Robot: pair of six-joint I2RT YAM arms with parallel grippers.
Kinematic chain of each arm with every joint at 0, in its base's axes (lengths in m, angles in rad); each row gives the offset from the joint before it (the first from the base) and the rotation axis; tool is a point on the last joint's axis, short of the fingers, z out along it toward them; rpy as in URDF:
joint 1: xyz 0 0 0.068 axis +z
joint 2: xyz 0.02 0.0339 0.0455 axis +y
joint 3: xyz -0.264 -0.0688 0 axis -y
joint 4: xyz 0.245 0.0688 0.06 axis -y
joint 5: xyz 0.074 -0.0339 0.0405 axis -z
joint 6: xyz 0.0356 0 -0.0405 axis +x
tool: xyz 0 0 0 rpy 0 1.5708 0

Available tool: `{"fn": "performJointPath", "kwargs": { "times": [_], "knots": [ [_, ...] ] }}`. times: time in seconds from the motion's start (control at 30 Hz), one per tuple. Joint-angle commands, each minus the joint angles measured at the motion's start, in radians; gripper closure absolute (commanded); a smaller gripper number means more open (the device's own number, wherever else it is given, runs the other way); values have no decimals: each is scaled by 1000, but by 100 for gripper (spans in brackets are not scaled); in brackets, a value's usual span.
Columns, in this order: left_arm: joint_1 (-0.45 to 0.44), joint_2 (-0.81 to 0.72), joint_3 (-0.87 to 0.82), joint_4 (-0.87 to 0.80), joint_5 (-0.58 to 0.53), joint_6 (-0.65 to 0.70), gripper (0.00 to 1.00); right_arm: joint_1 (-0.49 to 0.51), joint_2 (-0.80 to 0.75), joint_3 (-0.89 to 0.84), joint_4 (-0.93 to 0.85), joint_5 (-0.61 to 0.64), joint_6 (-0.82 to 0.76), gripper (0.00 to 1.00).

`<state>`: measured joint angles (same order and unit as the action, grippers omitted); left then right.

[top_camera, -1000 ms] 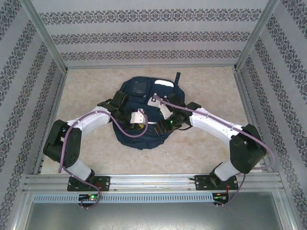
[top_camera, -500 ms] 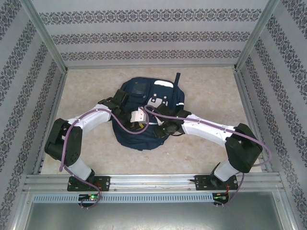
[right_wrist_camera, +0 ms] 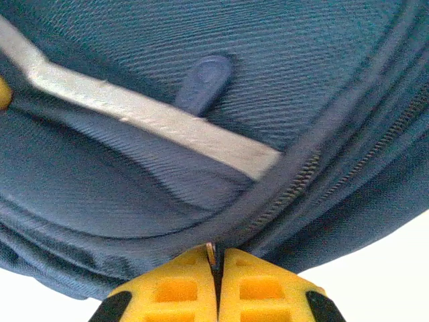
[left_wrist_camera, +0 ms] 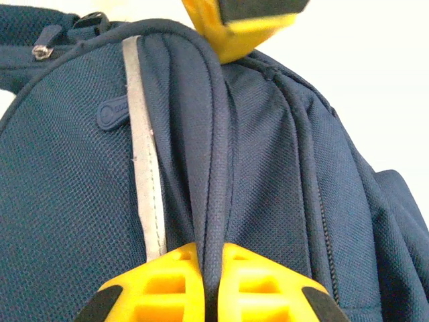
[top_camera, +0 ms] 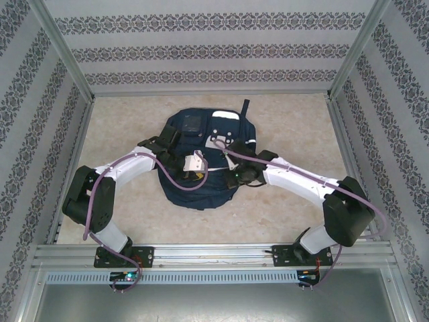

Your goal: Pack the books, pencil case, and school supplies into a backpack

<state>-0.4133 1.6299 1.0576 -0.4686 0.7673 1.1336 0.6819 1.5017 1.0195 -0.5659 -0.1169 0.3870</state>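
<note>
Left gripper [left_wrist_camera: 211, 268] and right gripper [right_wrist_camera: 216, 268], both clamped on the backpack [top_camera: 196, 194]

A piped seam of the backpack, just beside its white reflective stripe [left_wrist_camera: 144, 168], is pinched by the left fingers, probably so that the fabric is kept taut. A thin metal piece at the zipper line [right_wrist_camera: 295, 181], judged to be the pull, is squeezed by the right fingers. The backpack is laid flat on the table [top_camera: 120, 127], between both arms.

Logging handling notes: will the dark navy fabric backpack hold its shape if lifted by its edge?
Probably floppy: the dark navy fabric backpack creases where the left pincer pinches its piped edge. It would likely sag, not lift flat. Coarse weave suggests little slipping.
</note>
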Motion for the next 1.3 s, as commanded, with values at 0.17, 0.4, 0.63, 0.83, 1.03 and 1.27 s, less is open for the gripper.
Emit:
{"fn": "performJointPath", "kwargs": {
  "times": [0.17,0.4,0.63,0.83,1.03,1.27],
  "knots": [
    [1,-84,-88,-124,38,154,100,-211,58,-26,2,37,-24,100],
    [3,-115,-111,-79,19,158,100,-262,131,38,27,-171,-191,100],
    [59,-37,12,-61,-163,-3,58,-134,30,12,-50,-270,-231,100],
    [24,-72,39,-116,11,36,39,-29,57,95,-3,-334,-142,100],
    [-22,-126,-14,-100,15,-26,36,12,69,146,73,-431,-60,100],
    [-26,-136,-46,-14,-79,-115,55,60,91,121,121,-504,-17,100]
  ]
}}
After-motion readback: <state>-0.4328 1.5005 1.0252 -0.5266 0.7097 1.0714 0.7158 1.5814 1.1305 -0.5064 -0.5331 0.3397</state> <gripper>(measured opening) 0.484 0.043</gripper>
